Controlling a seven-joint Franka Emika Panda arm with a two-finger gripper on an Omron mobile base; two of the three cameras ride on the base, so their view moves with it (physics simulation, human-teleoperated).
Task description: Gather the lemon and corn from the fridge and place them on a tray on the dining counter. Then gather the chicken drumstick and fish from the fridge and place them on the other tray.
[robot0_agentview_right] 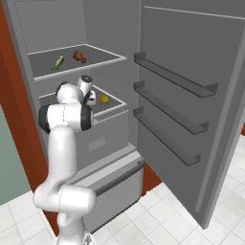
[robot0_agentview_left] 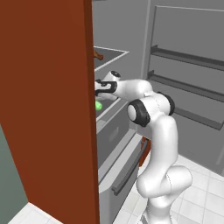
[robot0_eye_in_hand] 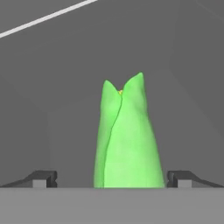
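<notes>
My gripper [robot0_eye_in_hand: 113, 179] is open inside the fridge, over the middle shelf [robot0_agentview_right: 112, 106]. Its two fingertips [robot0_eye_in_hand: 43, 178] stand on either side of the corn [robot0_eye_in_hand: 127, 140], a bright green husk with a speck of yellow at its tip. The corn [robot0_agentview_left: 99, 105] also peeks out as a green spot just below the hand [robot0_agentview_left: 107, 86]. The yellow lemon [robot0_agentview_right: 104, 98] lies on the same shelf, right of the gripper [robot0_agentview_right: 90, 99]. On the upper shelf lie the brown chicken drumstick [robot0_agentview_right: 79, 57] and the greenish-yellow fish [robot0_agentview_right: 59, 62].
The red-brown fridge side panel [robot0_agentview_left: 52, 109] hides the shelves' left part in the left base view. The open fridge door [robot0_agentview_right: 191, 95] with three rails stands to the right. A grey drawer [robot0_agentview_right: 115, 184] juts out below the shelves. White tiled floor [robot0_agentview_right: 162, 220] lies in front.
</notes>
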